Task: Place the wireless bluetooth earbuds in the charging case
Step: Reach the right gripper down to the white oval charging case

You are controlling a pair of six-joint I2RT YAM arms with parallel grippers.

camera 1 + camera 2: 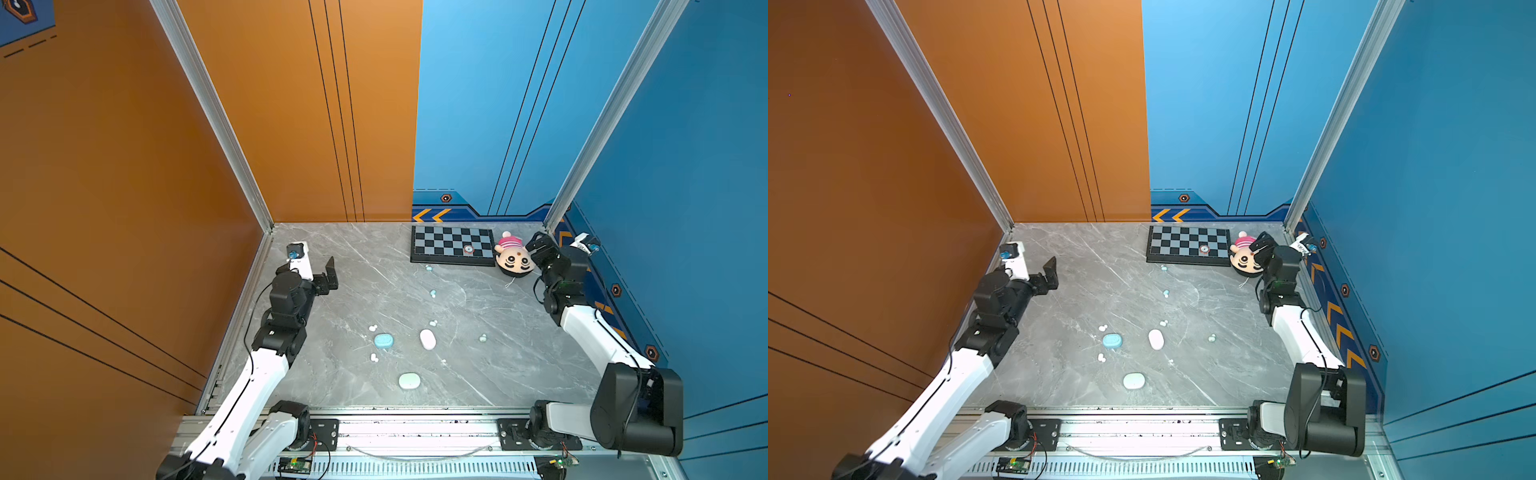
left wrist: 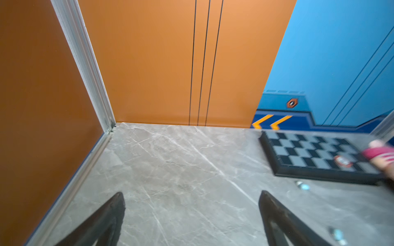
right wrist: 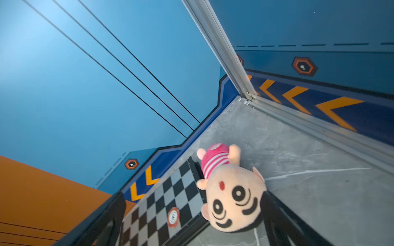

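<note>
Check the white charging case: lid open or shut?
Shut: the white charging case shows as one smooth pebble in both top views, no raised lid or sockets visible.

Grey marble floor (image 1: 332, 291) — orange wall (image 1: 104, 166) left, blue wall (image 1: 685, 145) right, evenly lit.

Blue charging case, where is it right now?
In both top views the blue charging case lies near the table's middle, just left of the white case.
</note>
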